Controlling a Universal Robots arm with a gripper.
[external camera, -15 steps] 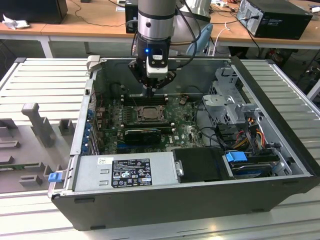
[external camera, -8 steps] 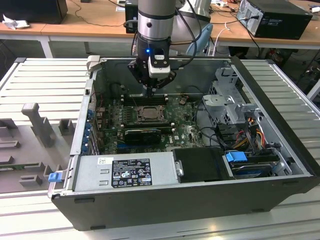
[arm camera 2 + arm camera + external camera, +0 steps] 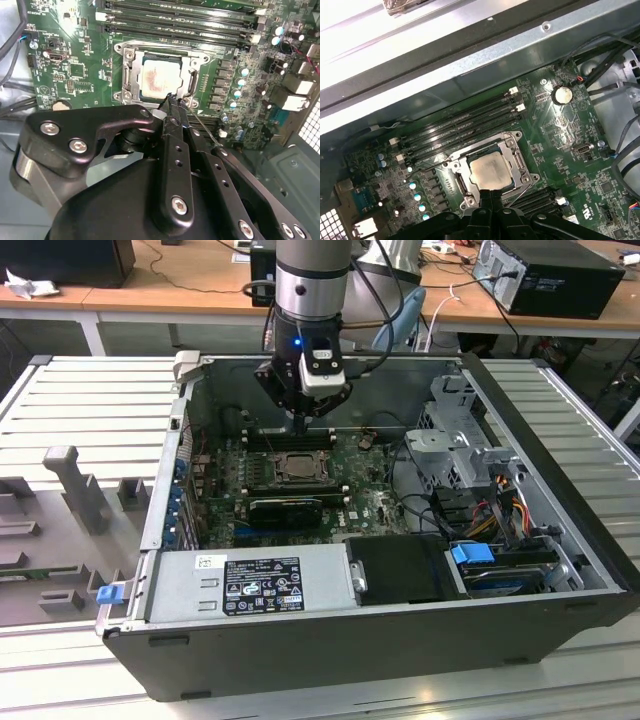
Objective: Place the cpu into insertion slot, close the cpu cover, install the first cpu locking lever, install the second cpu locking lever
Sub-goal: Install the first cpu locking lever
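Now your cpu [image 3: 154, 80] sits flat in the slot [image 3: 130, 75], pale face up, and the cover [image 3: 165, 54] lies down over it, framing the chip. In the second wrist view you see the tool [image 3: 170, 100] right at the socket's edge, its fingers [image 3: 176, 150] drawn together with no gap between them. A thin wire lever [image 3: 202, 127] runs from just beside the tips back along the fingers; you cannot tell whether the tips pinch it. Around the socket spreads the green board [image 3: 75, 70], with long black memory slots [image 3: 465, 127] just beside the cover. In the exterior view, the arm [image 3: 310, 280] reaches down into the open case [image 3: 400, 640], which rests on a ribbed grey surface [image 3: 90, 390].
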